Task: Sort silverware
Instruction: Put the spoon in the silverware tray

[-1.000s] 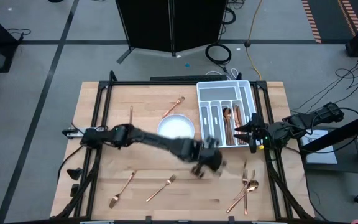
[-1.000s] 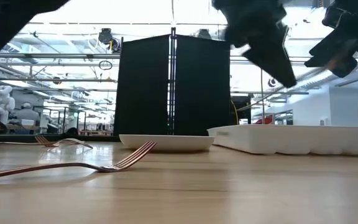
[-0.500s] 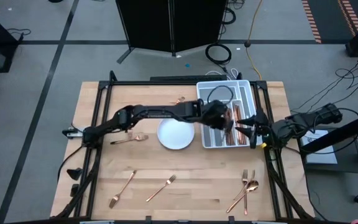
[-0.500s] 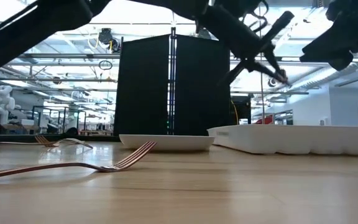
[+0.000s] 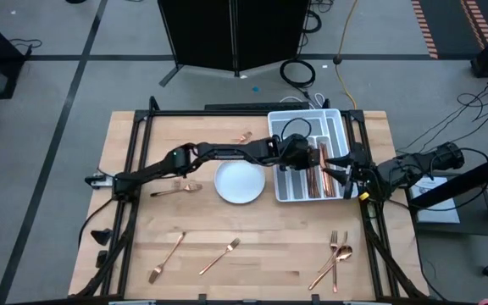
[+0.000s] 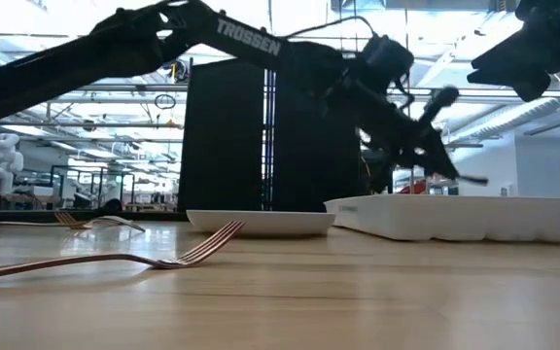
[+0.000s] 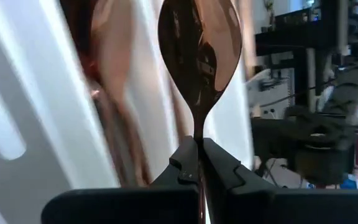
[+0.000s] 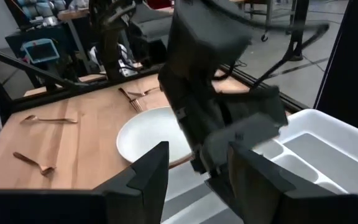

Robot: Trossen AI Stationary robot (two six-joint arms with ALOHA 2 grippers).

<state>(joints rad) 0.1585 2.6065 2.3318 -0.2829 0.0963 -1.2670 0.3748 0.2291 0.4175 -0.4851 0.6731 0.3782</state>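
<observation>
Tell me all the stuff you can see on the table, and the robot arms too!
Cutlery tray: one, white, far right part of the table, copper pieces already in its slots.
Plate: one, white, round, beside the tray.
Spoon: one, copper, held over the tray.
Loose silverware: copper; one piece near the far edge, two left of the plate, two forks at the near left, a small pile at the near right.
Left gripper: shut on the spoon, over the tray.
Right gripper: open, at the tray's right side.
</observation>
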